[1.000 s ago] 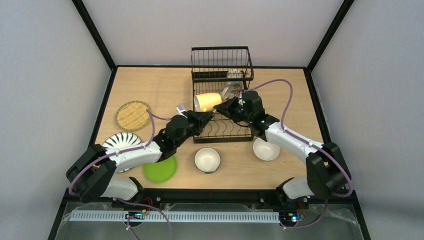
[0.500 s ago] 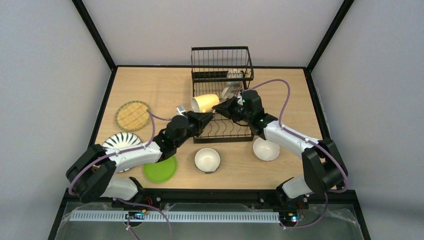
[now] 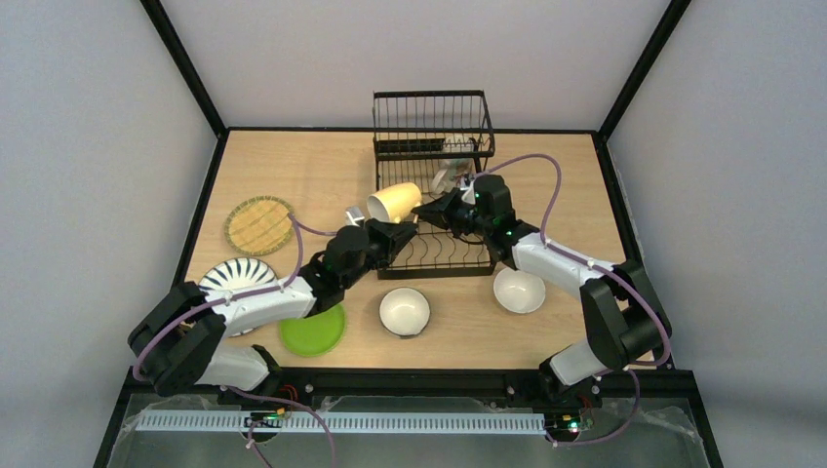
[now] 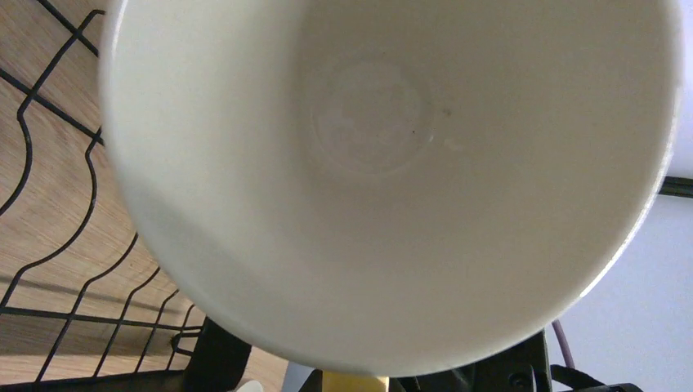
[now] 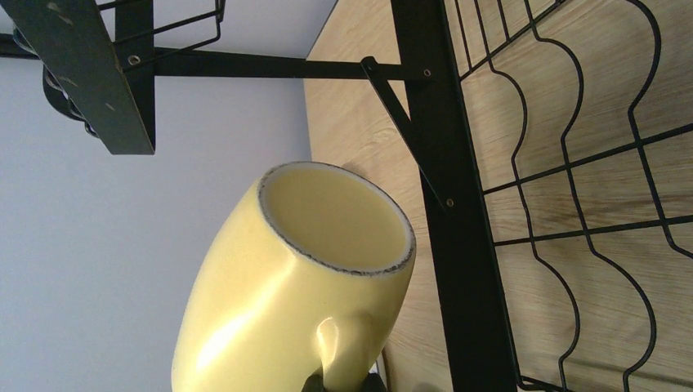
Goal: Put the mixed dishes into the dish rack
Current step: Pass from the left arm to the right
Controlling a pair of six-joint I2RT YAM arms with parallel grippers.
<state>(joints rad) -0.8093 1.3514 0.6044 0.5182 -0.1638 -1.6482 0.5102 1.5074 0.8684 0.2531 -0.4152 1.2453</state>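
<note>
The pale yellow mug (image 3: 394, 203) hangs tilted above the left side of the dish rack (image 3: 485, 127), mouth toward the left arm. My right gripper (image 3: 426, 210) is shut on its handle, which shows pinched between the fingertips in the right wrist view, under the mug (image 5: 270, 278). My left gripper (image 3: 402, 228) sits just below the mug's mouth, shut on the handle. The mug's pale inside (image 4: 376, 163) fills the left wrist view. On the table lie a tan woven plate (image 3: 259, 224), a black-striped plate (image 3: 234, 273), a lime green plate (image 3: 314, 331) and two bowls (image 3: 405, 311) (image 3: 518, 290).
The rack's low slotted base (image 3: 444, 261) lies between the two arms, its tall basket at the far end. Black rack bars (image 5: 445, 163) and wires (image 4: 82, 212) run close beside the mug. A pale item (image 3: 451, 177) lies in the rack behind the right gripper.
The mug has shifted a little to the left and tipped further. My right gripper has closed onto the handle. The left arm has drawn back slightly with it.
</note>
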